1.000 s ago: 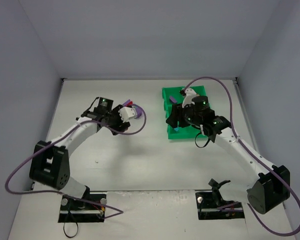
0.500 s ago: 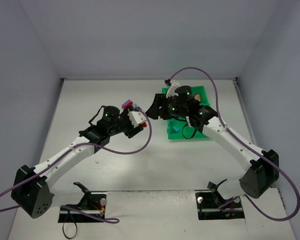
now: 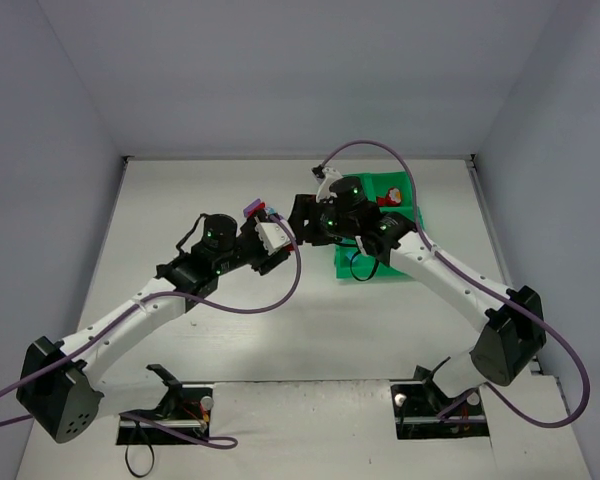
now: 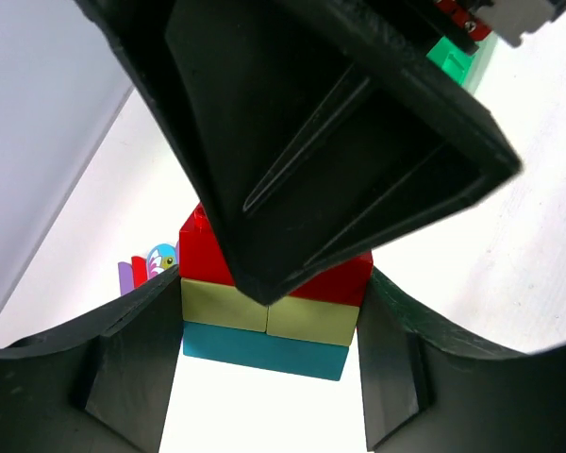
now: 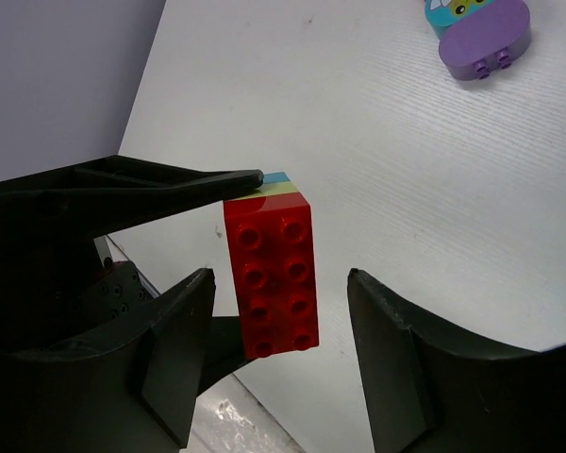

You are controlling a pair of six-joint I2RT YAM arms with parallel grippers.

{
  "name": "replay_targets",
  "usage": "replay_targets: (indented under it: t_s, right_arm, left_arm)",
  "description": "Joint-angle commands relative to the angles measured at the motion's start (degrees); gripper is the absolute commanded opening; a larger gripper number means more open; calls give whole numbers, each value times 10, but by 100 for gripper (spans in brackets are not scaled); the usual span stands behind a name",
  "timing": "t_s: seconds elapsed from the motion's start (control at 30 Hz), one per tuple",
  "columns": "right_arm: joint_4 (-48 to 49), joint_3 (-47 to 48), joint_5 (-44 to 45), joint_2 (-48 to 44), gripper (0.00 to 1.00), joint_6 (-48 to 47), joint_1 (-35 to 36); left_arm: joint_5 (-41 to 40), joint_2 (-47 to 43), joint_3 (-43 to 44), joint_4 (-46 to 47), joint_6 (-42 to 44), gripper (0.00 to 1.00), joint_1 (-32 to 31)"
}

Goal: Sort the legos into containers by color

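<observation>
Pinching the brick stack [image 4: 264,321] aloft, left pincer [image 3: 270,238] holds its red brick [image 5: 272,255] inside the spread right pincer [image 5: 279,297]; plastic judged light, rigid, slick, so grip the flat long sides squarely.

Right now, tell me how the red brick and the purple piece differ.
The red brick is boxy, the purple piece rounded. The red brick tops a stack held by the left gripper; the purple piece lies loose on the table. Both show studs.

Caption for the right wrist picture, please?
Open right gripper straddles the red brick topping a stack held by the left gripper.
</observation>
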Motion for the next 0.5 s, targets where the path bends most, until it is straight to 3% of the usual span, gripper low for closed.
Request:
replay_targets:
  t_s: [0.0,0.07,0.2,0.37,0.43,0.47]
  right_arm:
    - [35,18,15,-6,54,4,3]
    - [35,18,12,-5,50,3,3]
    - [39,19,4,-2,31,2,3]
    - [42,18,-9,3,13,0,3]
    - [43,16,-16,3,0,-2,4]
    - [43,15,-17,3,0,-3,4]
  left_arm:
    - [1,-19,9,53,-7,10,-2]
    - [2,-19,9,53,-7,10,-2]
    - [2,-17,11,53,-4,10,-2]
    - [2,-14,11,60,-5,10,-3]
    - [3,-13,10,62,-5,10,-2]
    - [2,-13,10,62,-5,11,-2]
